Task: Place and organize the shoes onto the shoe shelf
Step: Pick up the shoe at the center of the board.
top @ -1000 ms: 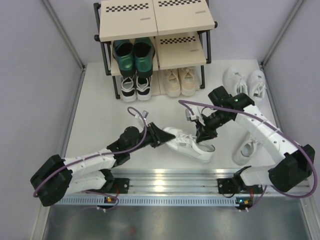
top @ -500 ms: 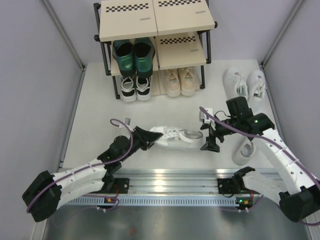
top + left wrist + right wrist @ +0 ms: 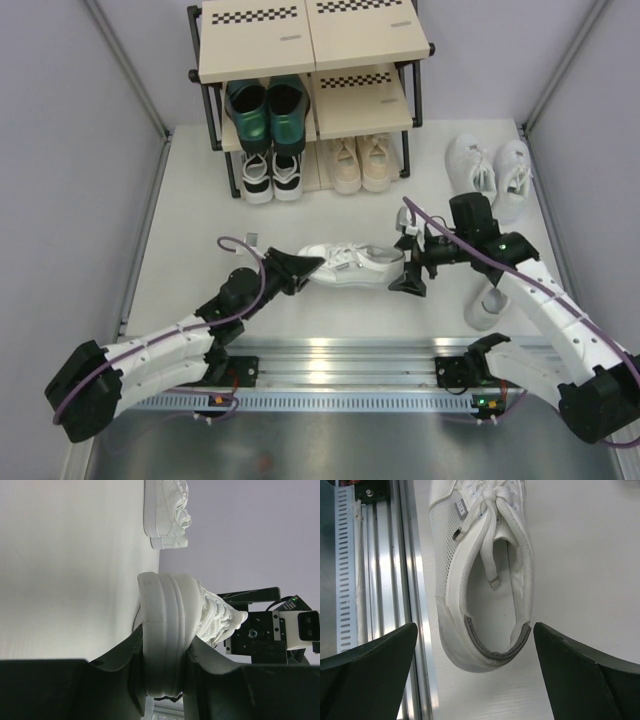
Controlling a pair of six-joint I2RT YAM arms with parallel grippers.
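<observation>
sneaker point(image 3: 350, 268), white and laced, lies lengthwise across the front middle of the worktop point(image 3: 190, 220), its toe pinched between the fingers of the left tool point(image 3: 305, 268), which is closed partway onto the sole rim; whether the shoe rests on the surface or is raised off it cannot be told. the right tool point(image 3: 408, 266) stands at the heel end with its jaws spread wide, holding nothing, the heel just in front of its fingers. to the right a lone white sneaker point(image 3: 483, 308) lies partly under the right arm point(image 3: 545, 297), and a pair of white sneakers point(image 3: 468, 162) sits at the back right. behind, the shoe shelf point(image 3: 310, 45) carries green heeled shoes point(image 3: 265, 110) on its middle tier, with black-and-white sneakers point(image 3: 272, 175) and beige sneakers point(image 3: 360, 165) side by side at the bottom
</observation>
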